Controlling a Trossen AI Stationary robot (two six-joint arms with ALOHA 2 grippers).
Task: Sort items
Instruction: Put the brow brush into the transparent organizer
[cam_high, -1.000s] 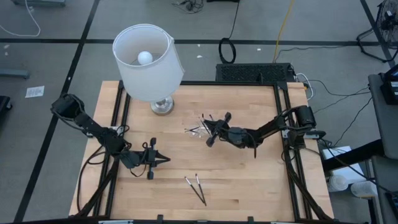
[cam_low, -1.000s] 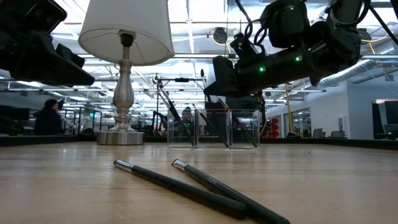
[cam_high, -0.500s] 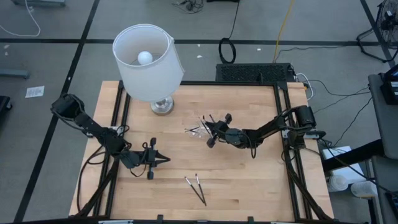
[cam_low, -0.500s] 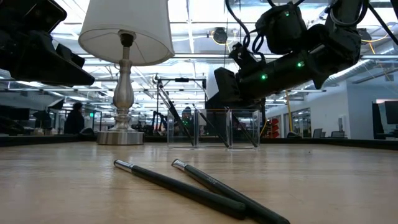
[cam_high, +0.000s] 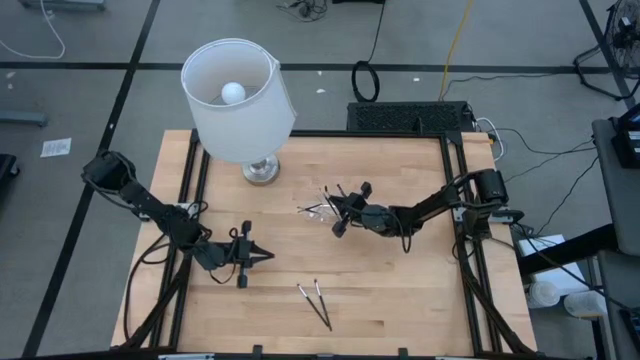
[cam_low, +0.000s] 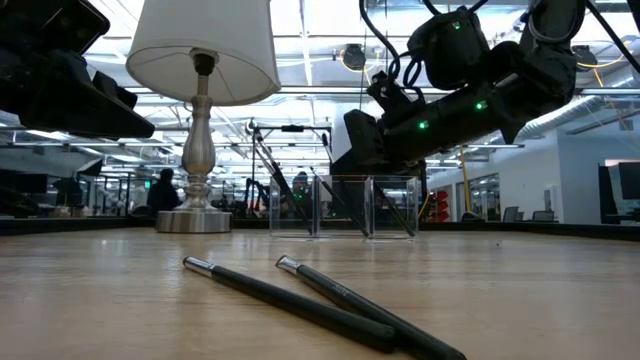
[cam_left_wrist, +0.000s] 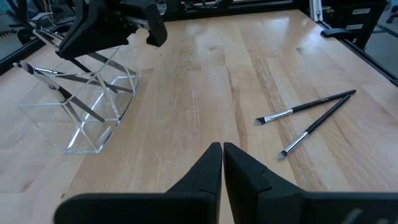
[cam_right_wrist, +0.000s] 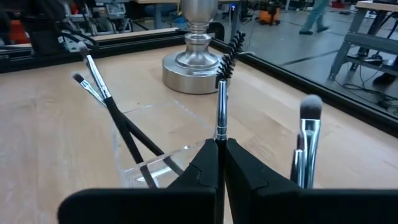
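Clear acrylic forms the small three-compartment organizer near the table's middle, just in front of the lamp, and several makeup brushes are already leaned inside it. The right gripper is held right over this organizer, its fingers pinched onto a thin spoolie brush whose shaft points straight out past the fingertips, bristle end away from the wrist. A flat-headed brush is seen standing just beside it, and two dark brushes lie crossed in a neighbouring compartment. Which compartment sits directly below the spoolie cannot be told. Two more loose brushes are left on the wood near the table's front edge, lying almost parallel, silvery ferrules toward the table's middle, handles converging toward the front edge. The left gripper is parked above the table with its fingers pressed together, empty, and these two brushes lie ahead of it and off to one side; it appears clearly nearer to them than the right gripper.
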